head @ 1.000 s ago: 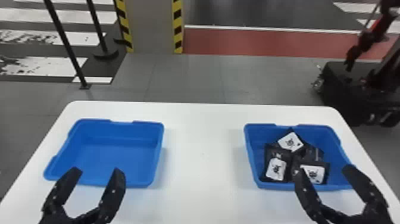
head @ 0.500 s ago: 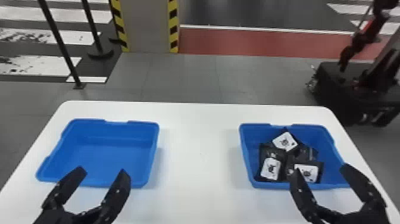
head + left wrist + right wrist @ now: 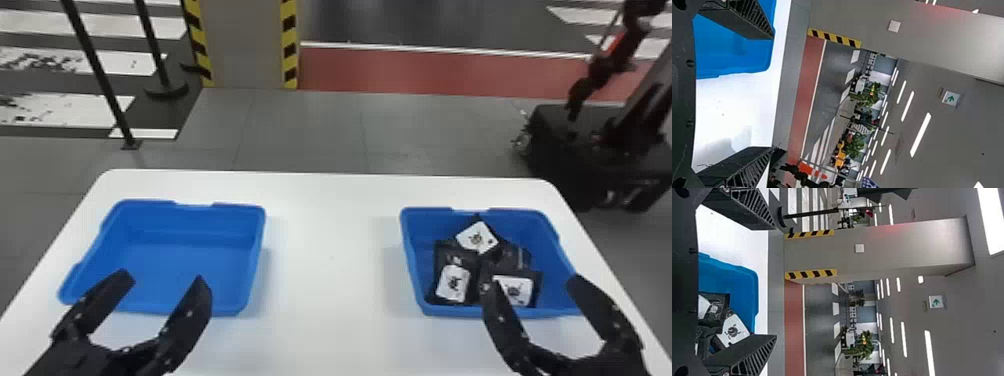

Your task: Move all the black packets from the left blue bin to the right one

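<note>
Your right claw [image 3: 531, 281] has its fingers apart at the near edge of the right blue bin [image 3: 552, 270], with the black packets [image 3: 453, 282] in that bin, ahead of the claw and mostly toward its left finger. That finger overlaps part of the nearest packet [image 3: 517, 290] in the head view, so you can't tell its long axis. The leftmost packet points away from you, its long axis running ahead of the claw. Behind it, the far packet [image 3: 477, 237] lies slanted, one corner toward the far wall. You have bare blue floor between the pile and the right wall, ahead of the claw's right finger; the pile sits nearer the left wall.

Your left claw [image 3: 162, 280] also has its fingers apart, at the near edge of the left blue bin [image 3: 190, 255]. Between the bins you have a wide strip of white surface [image 3: 330, 250].
</note>
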`<act>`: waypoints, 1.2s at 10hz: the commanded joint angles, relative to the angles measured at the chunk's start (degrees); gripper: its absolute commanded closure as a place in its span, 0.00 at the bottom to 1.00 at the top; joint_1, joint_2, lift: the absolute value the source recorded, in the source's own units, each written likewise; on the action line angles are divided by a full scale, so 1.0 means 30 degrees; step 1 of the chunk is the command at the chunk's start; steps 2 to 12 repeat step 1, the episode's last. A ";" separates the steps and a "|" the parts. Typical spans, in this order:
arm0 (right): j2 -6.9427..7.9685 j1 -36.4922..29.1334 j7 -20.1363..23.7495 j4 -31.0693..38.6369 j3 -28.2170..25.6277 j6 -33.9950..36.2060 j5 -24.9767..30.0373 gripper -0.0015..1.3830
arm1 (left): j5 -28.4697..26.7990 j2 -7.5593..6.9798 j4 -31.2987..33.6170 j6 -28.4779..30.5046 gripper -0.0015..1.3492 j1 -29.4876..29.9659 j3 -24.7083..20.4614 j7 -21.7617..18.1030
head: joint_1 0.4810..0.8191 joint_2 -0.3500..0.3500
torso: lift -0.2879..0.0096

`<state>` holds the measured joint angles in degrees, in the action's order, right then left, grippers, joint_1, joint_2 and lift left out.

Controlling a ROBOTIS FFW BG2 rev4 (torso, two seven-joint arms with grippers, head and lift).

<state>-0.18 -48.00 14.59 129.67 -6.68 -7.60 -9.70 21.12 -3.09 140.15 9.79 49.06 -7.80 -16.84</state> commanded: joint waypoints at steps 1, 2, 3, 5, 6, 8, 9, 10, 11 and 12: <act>0.0076 -0.0031 0.0001 0.0018 0.0000 0.0000 -0.0135 0.00 | -0.0096 0.0034 0.0087 0.0297 0.00 0.0004 0.0021 0.0017 | 0.63 0.44 | 0.60; 0.0076 -0.0031 0.0001 0.0018 0.0000 0.0000 -0.0135 0.00 | -0.0096 0.0034 0.0087 0.0297 0.00 0.0004 0.0021 0.0017 | 0.63 0.44 | 0.60; 0.0076 -0.0031 0.0001 0.0018 0.0000 0.0000 -0.0135 0.00 | -0.0096 0.0034 0.0087 0.0297 0.00 0.0004 0.0021 0.0017 | 0.63 0.44 | 0.60; 0.0076 -0.0031 0.0001 0.0018 0.0000 0.0000 -0.0135 0.00 | -0.0096 0.0034 0.0087 0.0297 0.00 0.0004 0.0021 0.0017 | 0.63 0.44 | 0.60; 0.0076 -0.0031 0.0001 0.0018 0.0000 0.0000 -0.0135 0.00 | -0.0096 0.0034 0.0087 0.0297 0.00 0.0004 0.0021 0.0017 | 0.63 0.44 | 0.60; 0.0076 -0.0031 0.0001 0.0018 0.0000 0.0000 -0.0135 0.00 | -0.0096 0.0034 0.0087 0.0297 0.00 0.0004 0.0021 0.0017 | 0.63 0.44 | 0.60; 0.0076 -0.0031 0.0001 0.0018 0.0000 0.0000 -0.0135 0.00 | -0.0096 0.0034 0.0087 0.0297 0.00 0.0004 0.0021 0.0017 | 0.63 0.44 | 0.60; 0.0076 -0.0031 0.0001 0.0018 0.0000 0.0000 -0.0135 0.00 | -0.0096 0.0034 0.0087 0.0297 0.00 0.0004 0.0021 0.0017 | 0.63 0.44 | 0.60; 0.0076 -0.0031 0.0001 0.0018 0.0000 0.0000 -0.0135 0.00 | -0.0096 0.0034 0.0087 0.0297 0.00 0.0004 0.0021 0.0017 | 0.63 0.44 | 0.60; 0.0076 -0.0031 0.0001 0.0018 0.0000 0.0000 -0.0135 0.00 | -0.0096 0.0034 0.0087 0.0297 0.00 0.0004 0.0021 0.0017 | 0.63 0.44 | 0.60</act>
